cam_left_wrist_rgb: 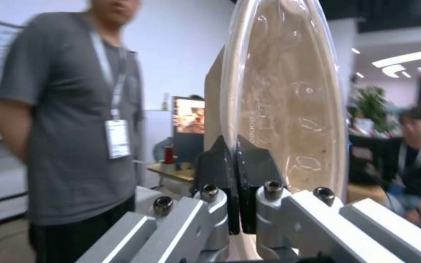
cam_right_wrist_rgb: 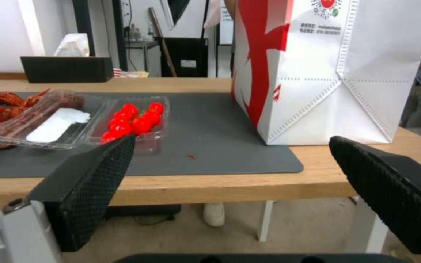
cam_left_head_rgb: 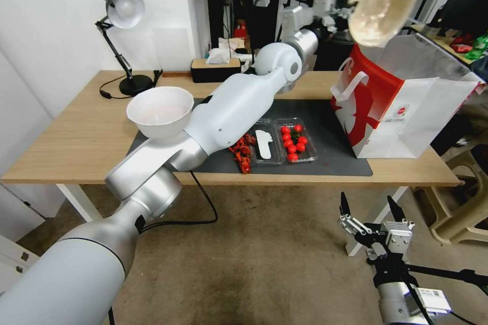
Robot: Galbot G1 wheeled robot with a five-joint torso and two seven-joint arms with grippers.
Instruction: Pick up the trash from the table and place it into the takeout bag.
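Holding bowl [cam_left_head_rgb: 382, 0] over bag [cam_left_head_rgb: 406, 106].
Left end effector [cam_left_wrist_rgb: 237, 171] pinching rim; needs release. Right end effector [cam_left_head_rgb: 370, 209] spread, idle.

- I'm seeing the takeout bag [cam_left_head_rgb: 406, 106] standing on the table's [cam_left_head_rgb: 76, 137] right end, partly on the mat [cam_left_head_rgb: 325, 162].
- The shallow bowl [cam_left_head_rgb: 384, 0] is hanging tilted above the bag's mouth.
- The tomato tray [cam_left_head_rgb: 296, 140] is sitting left of the bag, on the mat.
- The big bowl [cam_left_head_rgb: 160, 110] is sitting further left, the lamp [cam_left_head_rgb: 122, 15] behind it.
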